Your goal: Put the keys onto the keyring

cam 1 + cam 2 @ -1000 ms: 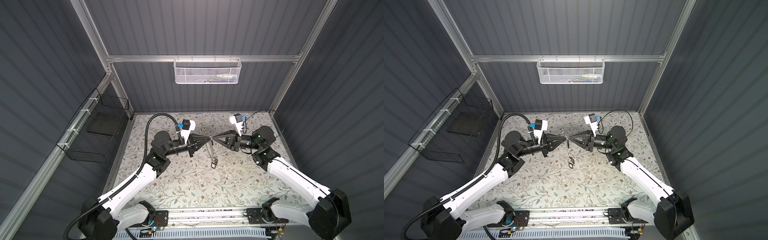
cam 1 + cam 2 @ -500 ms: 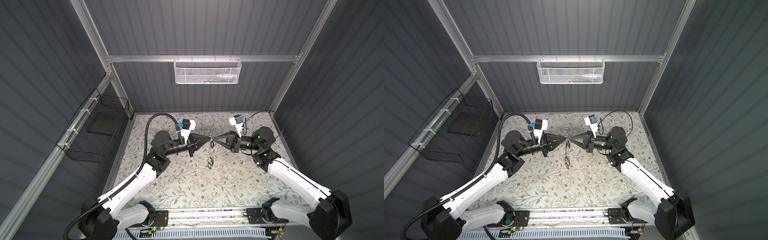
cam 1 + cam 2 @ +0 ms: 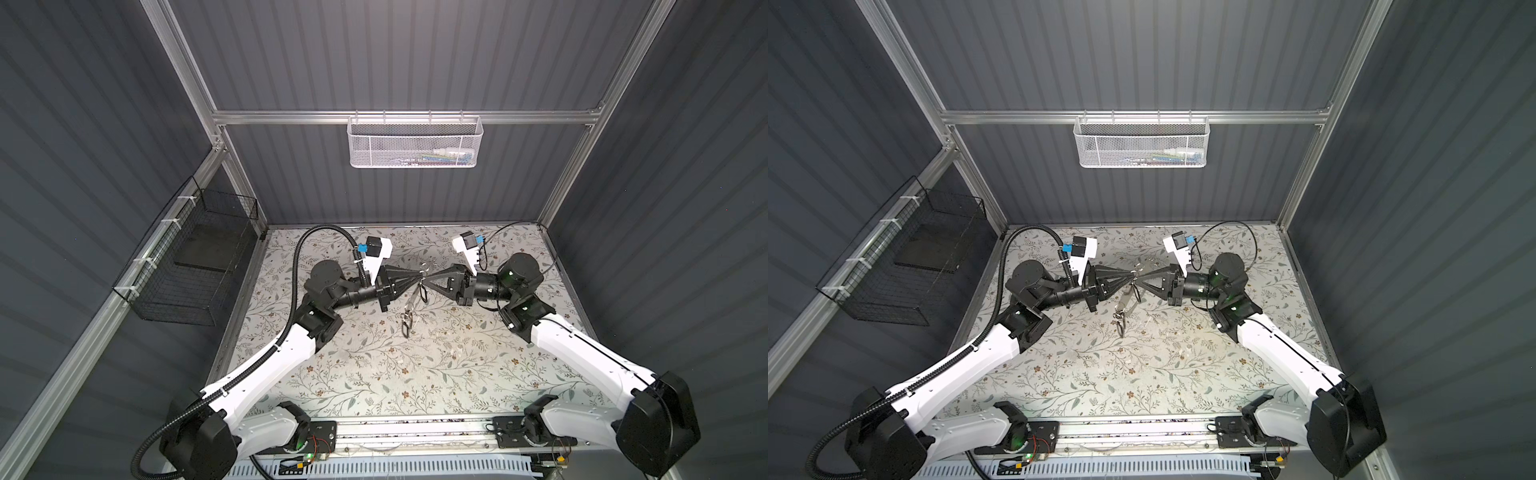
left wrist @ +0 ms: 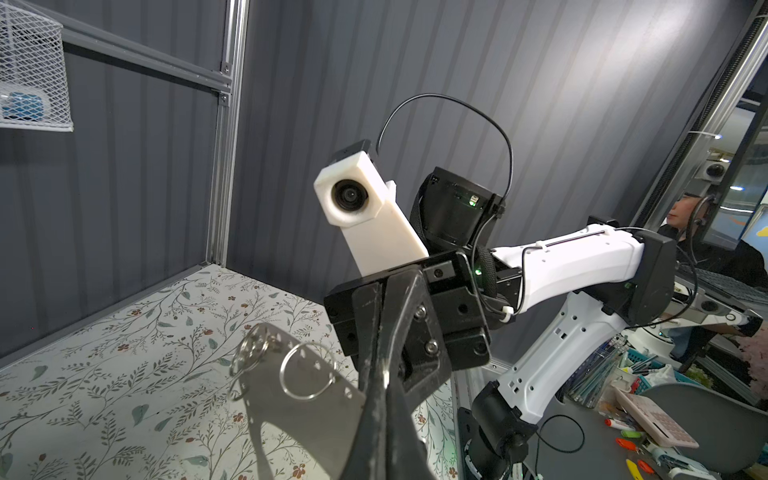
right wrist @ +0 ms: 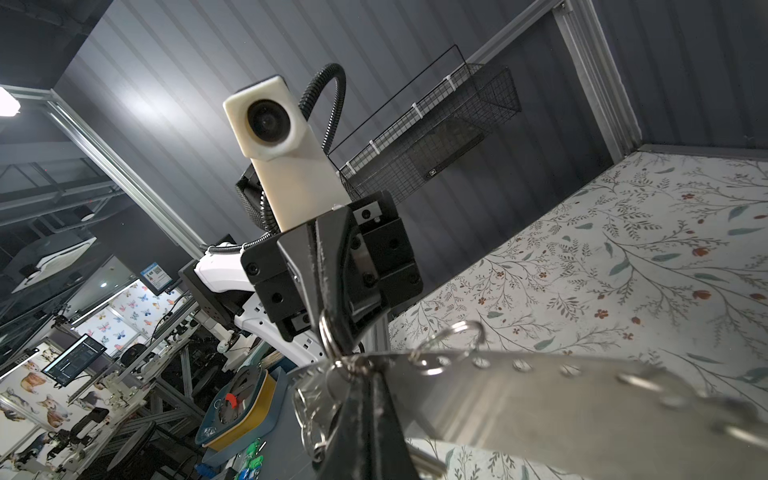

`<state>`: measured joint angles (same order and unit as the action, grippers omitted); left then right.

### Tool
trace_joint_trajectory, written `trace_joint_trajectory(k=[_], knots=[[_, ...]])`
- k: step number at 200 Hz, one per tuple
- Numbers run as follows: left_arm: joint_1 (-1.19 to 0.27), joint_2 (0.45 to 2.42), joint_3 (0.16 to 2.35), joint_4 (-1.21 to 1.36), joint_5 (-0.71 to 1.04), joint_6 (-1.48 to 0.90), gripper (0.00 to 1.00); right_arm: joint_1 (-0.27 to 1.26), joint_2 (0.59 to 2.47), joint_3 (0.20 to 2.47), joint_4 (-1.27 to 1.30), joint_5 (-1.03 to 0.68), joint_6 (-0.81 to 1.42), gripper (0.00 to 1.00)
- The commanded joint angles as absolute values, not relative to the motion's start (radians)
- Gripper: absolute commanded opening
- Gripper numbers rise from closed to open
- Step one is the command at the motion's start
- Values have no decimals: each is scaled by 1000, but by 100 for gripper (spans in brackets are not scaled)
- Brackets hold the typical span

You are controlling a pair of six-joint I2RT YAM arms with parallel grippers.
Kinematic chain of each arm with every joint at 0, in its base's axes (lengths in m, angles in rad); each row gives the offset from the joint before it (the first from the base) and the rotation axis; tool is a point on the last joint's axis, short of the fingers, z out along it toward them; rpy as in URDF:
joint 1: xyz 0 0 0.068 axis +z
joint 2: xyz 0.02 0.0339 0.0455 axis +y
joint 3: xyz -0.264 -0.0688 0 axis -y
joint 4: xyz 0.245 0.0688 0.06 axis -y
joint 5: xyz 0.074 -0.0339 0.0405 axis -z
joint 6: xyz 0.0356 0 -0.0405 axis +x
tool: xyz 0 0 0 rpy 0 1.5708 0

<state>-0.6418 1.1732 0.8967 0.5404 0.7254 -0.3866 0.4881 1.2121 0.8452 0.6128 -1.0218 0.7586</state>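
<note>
Overhead, in both top views, the left gripper (image 3: 417,277) and right gripper (image 3: 430,278) meet tip to tip above the table (image 3: 374,365). Each pair of jaws is pressed together at the top rim of the keyring (image 3: 411,305). The plate hangs below the pinch, its long axis running down and away from both tips, roughly square to the line of the arms. A dark loop just under the right tips may be one of the keys, but it is too small to tell. From the left wrist, the left jaws clamp the plate's rim; the plate spreads to one side of them with a split ring (image 4: 307,372) just beside the pinch, and the right gripper sits head-on beyond. From the right wrist, the right jaws pinch the rim too, while the left tips opposite appear to nip a rim ring. Neither arm is nearer, since both are on the rim, so the next move likely needs one to let go and fetch a key.
</note>
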Motion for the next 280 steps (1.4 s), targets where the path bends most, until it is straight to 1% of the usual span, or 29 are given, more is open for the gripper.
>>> trace_joint_trajectory(k=[1,23,37,53,77,123,142,183,249,280], knots=[[-647,1170,921,617,738,-403,0,502,1211,848,616,-1026,743,5],[-648,1165,921,595,735,-394,0,502,1192,847,582,-1001,712,14],[-648,1159,921,584,731,-387,0,499,1178,844,558,-982,690,16],[-648,1152,920,579,725,-380,0,493,1158,838,535,-954,673,27],[-647,1150,922,569,719,-373,0,476,1126,821,497,-908,642,34],[-648,1151,928,559,716,-372,0,470,1025,809,391,-808,549,37],[-649,1151,930,560,715,-372,0,470,1005,802,367,-757,522,37],[-649,1156,935,549,712,-371,0,493,975,807,344,-702,474,39],[-648,1154,943,530,713,-367,0,555,1007,868,338,-677,426,40],[-648,1153,941,530,716,-370,0,567,1041,888,343,-672,421,36]])
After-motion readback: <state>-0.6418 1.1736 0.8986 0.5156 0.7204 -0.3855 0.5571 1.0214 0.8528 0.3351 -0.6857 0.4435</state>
